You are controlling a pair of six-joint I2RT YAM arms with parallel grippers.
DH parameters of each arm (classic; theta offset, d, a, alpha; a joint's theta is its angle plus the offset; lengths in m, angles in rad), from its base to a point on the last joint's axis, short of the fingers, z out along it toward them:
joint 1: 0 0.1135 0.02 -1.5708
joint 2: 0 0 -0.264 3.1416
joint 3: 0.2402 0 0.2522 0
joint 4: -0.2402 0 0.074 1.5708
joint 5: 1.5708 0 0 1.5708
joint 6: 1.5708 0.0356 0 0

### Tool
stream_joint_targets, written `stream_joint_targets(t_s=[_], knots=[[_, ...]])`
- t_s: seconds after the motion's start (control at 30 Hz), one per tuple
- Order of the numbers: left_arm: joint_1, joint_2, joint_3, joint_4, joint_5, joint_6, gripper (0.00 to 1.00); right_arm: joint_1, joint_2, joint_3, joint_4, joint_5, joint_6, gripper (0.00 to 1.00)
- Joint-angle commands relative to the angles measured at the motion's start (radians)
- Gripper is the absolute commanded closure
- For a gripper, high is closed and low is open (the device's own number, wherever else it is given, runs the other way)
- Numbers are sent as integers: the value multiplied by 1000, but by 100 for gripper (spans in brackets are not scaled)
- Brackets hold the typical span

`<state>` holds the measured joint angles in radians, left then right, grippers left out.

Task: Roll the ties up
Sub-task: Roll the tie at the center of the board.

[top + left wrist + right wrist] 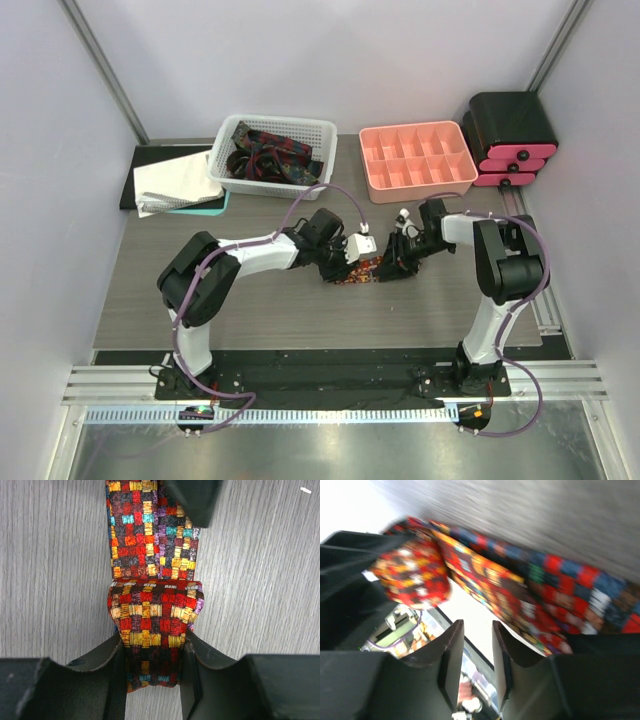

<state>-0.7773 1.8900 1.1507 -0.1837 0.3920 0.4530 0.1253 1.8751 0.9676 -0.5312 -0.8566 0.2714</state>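
Rolled tie (152,605) clenched in left gripper (152,647); right gripper (475,635) barely parted, empty, just beside it

Tie (150,615): basket-weave check. Red, yel and orange blocks, some teal and purple, on blk ground. Ties in basket (268,155): dark, w/ red and green print. Basket (322,155): wht lattice. Compartment tray (415,127): salmon pink. Drawer unit (510,115): blk shell, pink drawer fronts. Tabletop (140,290): grey wood-grain.
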Motion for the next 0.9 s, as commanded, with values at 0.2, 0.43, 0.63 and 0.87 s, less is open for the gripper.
stream_joint_targets(t_s=[0.2,0.43,0.63,0.87], knots=[[7,47,-5,-126,-53,35,83,74,-74,30,209,-68,156,49],[7,47,-8,-128,-45,41,81,128,-36,23,349,-70,235,48],[9,41,-9,-129,-35,56,78,149,10,26,356,-62,223,59],[16,21,-17,-119,2,61,68,132,32,16,341,8,184,99]])
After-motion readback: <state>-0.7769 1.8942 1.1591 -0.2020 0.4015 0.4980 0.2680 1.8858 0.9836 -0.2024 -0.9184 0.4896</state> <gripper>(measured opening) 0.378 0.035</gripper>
